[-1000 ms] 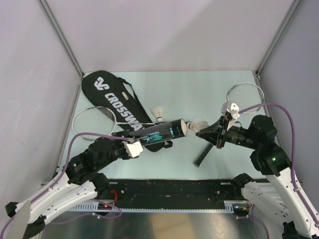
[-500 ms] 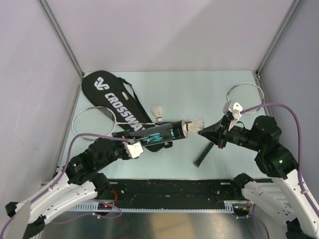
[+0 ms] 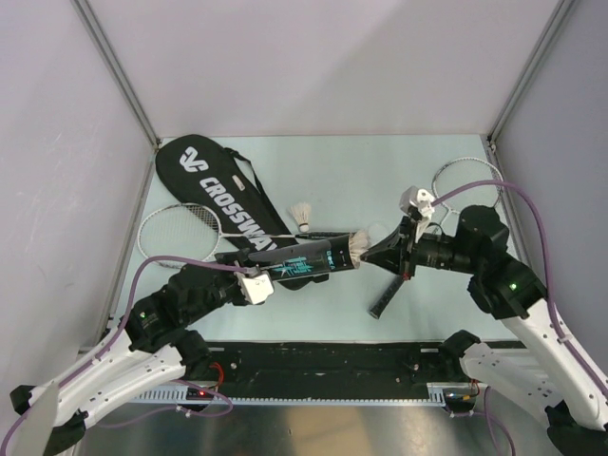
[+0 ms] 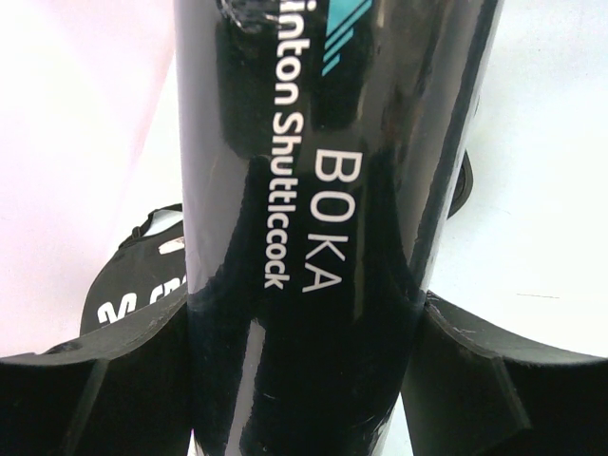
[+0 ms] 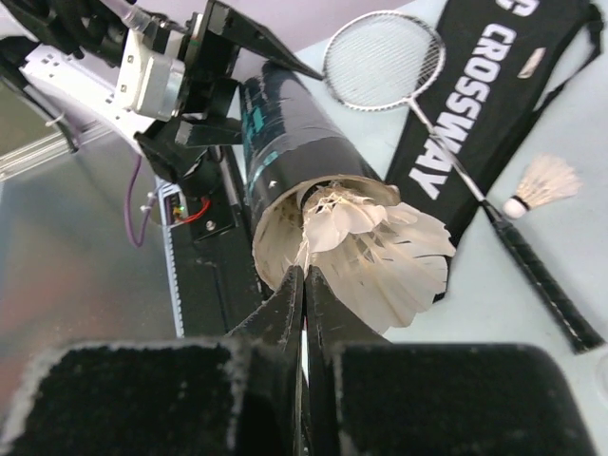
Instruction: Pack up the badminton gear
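Note:
My left gripper (image 3: 255, 281) holds the dark teal-printed tube (image 3: 306, 258), held level above the table; in the left wrist view the tube (image 4: 313, 218) fills the jaws. My right gripper (image 3: 372, 254) is shut on the feather rim of a white shuttlecock (image 5: 380, 252), whose nose is inside the tube's open mouth (image 5: 285, 204). The second shuttlecock (image 3: 303, 215) lies on the table by the black CROSSWAY bag (image 3: 223, 195). One racket (image 3: 185, 226) lies beside the bag, the other (image 3: 465, 185) at the far right.
A black racket handle (image 3: 383, 296) lies on the pale table under my right gripper. Grey walls close in the left, back and right. A black rail (image 3: 323, 366) runs along the near edge between the arm bases.
My right gripper has moved left with the shuttlecock, pushing its nose into the tube's open end. The left arm has kept the tube almost still.

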Robot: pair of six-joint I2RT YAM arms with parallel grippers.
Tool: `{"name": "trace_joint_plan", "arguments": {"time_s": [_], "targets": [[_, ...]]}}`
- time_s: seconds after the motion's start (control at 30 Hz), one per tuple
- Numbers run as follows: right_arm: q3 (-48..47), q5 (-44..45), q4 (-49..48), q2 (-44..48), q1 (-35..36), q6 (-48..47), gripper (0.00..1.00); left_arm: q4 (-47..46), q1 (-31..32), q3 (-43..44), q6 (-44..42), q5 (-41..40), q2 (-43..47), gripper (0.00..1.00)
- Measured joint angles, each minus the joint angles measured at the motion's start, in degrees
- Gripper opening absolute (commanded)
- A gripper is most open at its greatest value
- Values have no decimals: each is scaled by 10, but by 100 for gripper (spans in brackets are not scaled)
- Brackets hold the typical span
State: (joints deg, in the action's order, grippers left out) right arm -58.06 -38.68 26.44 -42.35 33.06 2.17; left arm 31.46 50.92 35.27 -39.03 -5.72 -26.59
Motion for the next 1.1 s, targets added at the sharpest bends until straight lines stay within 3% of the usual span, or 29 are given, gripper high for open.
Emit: {"name": "trace_joint_plan", "arguments": {"time_s": [0.77, 0.93, 1.1], "targets": [[15, -12, -93, -81, 83, 33, 0, 11, -1, 0, 2, 3, -8, 50], [23, -13, -111, -94, 85, 45, 8, 22, -3, 0, 2, -2, -7, 51], [24, -9, -124, -100, 85, 64, 33, 26, -3, 3, 4, -6, -8, 50]]}}
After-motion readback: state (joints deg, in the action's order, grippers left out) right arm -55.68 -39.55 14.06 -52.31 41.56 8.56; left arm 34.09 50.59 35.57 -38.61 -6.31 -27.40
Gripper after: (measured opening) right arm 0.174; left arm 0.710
